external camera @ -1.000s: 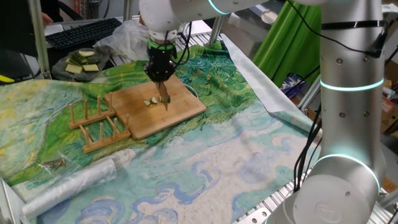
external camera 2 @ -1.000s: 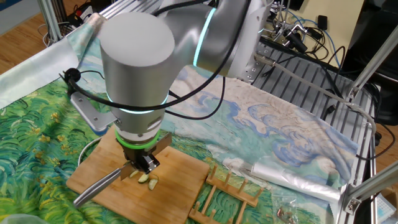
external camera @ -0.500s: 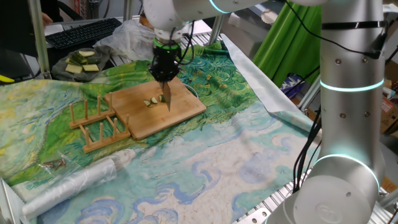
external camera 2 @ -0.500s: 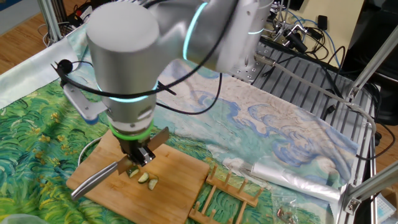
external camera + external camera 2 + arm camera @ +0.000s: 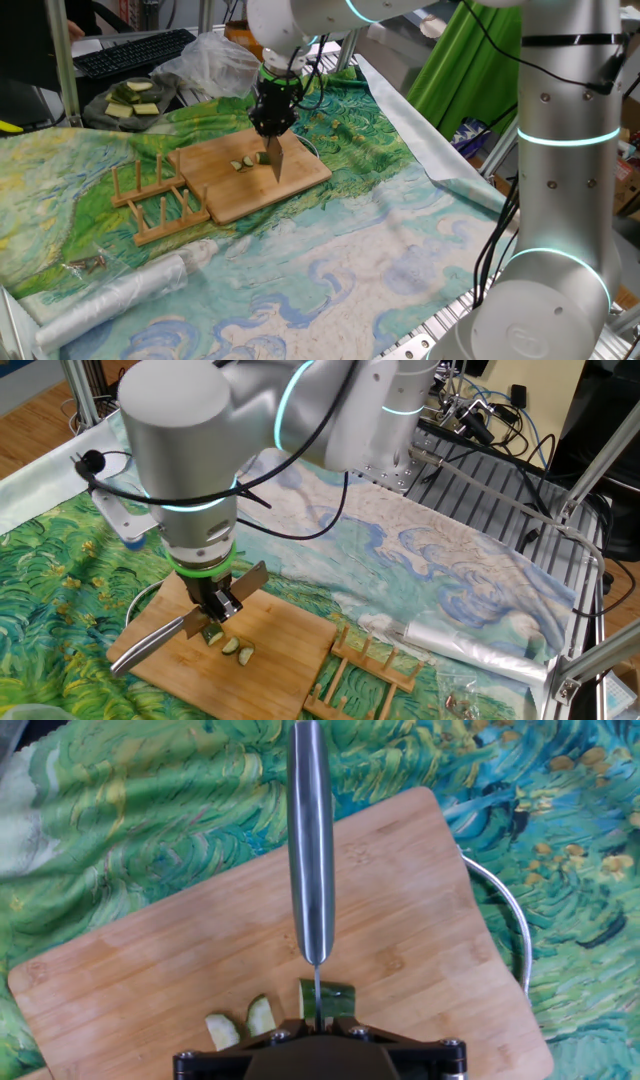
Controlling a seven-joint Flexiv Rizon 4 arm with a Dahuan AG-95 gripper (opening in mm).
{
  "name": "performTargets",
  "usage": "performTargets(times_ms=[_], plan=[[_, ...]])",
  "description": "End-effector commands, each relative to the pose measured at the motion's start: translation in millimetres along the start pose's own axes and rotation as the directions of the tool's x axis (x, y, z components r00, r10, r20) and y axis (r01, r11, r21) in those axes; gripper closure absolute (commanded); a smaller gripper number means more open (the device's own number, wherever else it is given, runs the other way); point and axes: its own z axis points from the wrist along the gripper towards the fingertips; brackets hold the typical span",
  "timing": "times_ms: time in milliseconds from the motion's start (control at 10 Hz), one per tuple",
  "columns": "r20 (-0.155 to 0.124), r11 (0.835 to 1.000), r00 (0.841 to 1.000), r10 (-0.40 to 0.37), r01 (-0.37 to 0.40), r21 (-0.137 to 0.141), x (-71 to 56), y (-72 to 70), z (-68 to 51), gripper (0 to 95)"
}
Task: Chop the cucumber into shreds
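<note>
Gripper (image 5: 218, 612) points straight down over the rectangular bamboo cutting board (image 5: 420, 920), fingers clamped together on a steel-handled kitchen knife (image 5: 310, 870). In the hand view the handle runs away toward the board's far long edge; the blade shows only edge-on as a thin line.

That blade line sits on a short cucumber chunk, dark green skin, pale flesh (image 5: 326, 1001), near the middle of the board's width, about midway along. Two thinner cucumber slices (image 5: 243, 1022) lie just beside it, toward the left end.

Progress, by my reading: early. A couple of slices are off, one chunk under the knife, nothing resembling shreds. The slices would need cutting lengthwise into strips.

Hard to tell: whether the blade has bitten into the chunk or only rests on it. The gripper body cuts off the lower edge of the hand view. In one fixed view the pieces (image 5: 243, 163) are only small specks beside the blade.
</note>
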Motion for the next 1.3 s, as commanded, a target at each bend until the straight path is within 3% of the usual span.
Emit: performTargets(times_ms=[100, 1300], plan=[[0.005, 1.000, 1.000, 0.000, 0.000, -0.003, 1.8, -0.3, 0.6, 95.0], [0.008, 1.000, 1.000, -0.003, 0.003, -0.006, 2.7, 3.9, 6.2, 95.0]])
